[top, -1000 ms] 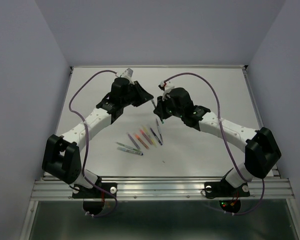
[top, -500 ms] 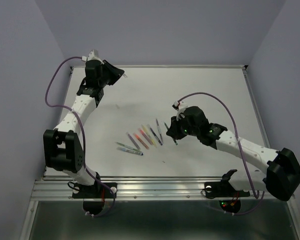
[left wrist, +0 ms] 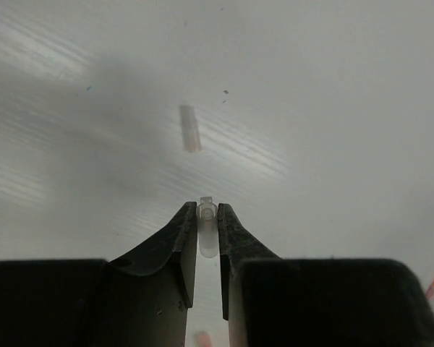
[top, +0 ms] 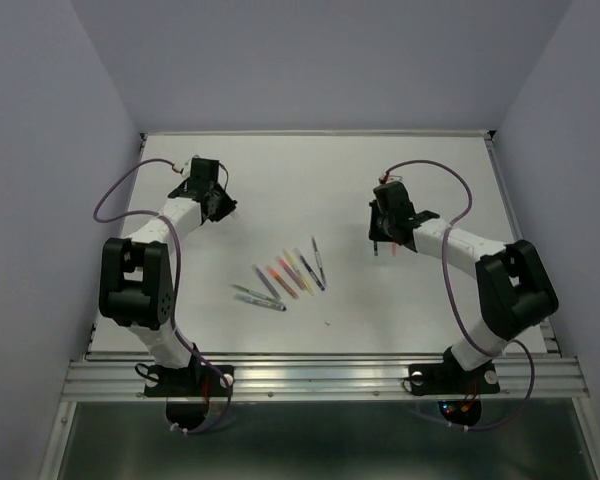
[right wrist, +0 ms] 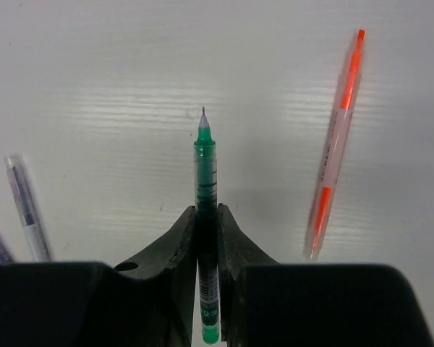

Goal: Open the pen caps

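Arms met over mid-bench a second ago and now stand well apart. Left fingers [left wrist: 182, 235] pinch a clear pen cap [left wrist: 207, 233], held above the bench [left wrist: 333, 87] near a second cap [left wrist: 190, 129] lying loose there. Right fingers [right wrist: 181, 238] pinch the green pen [right wrist: 205, 181], its nib bare. I judge this cap is off. The row of pens [top: 285, 275] lies mid-bench, between the arms.

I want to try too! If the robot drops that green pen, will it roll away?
Probably: the green pen looks round and smooth, so it may roll. It seems stiff: it juts straight from the right gripper.
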You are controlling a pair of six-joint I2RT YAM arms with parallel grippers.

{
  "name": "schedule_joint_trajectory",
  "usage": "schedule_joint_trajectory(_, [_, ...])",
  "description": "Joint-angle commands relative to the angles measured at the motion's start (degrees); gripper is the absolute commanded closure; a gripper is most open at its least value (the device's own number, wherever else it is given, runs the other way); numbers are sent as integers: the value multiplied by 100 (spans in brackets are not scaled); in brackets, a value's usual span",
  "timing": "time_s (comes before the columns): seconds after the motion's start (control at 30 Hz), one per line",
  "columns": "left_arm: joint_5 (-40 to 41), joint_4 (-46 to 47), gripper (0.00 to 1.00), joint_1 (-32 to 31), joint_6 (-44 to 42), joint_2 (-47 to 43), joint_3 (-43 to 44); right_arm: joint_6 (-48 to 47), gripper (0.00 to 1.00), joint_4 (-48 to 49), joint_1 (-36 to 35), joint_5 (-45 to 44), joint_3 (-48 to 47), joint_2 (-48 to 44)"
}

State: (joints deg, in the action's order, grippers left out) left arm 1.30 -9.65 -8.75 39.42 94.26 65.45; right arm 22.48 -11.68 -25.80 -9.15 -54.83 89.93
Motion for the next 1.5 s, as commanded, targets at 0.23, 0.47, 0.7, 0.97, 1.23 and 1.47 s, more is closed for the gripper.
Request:
schedule_joint_trajectory(0.23, [837,-529,100,58,-163,821,266,-86,82,-9,154,-1071,-942,1254])
schedule_joint_trajectory(0.47, [828,-512,100,67,-92,1121,442,-68,69,-9,207,-1274,-986,1413])
schedule_joint_trajectory(0.7, [811,-591,82,67,-22,1262,548,-200,54,-18,207,-1098,-977,1291])
schedule_joint_trajectory(0.97, [802,-617,53,58,-22,920,477,-718,24,-45,207,8,-916,404])
schedule_joint_trajectory(1.23, [696,-696,27,49,-83,76,364,-798,0,-141,-47,643,-828,-239])
schedule_joint_trajectory(1.47, [679,-635,1,-4,-110,-1031,109,-562,0,-378,-1005,-192,-1231,243])
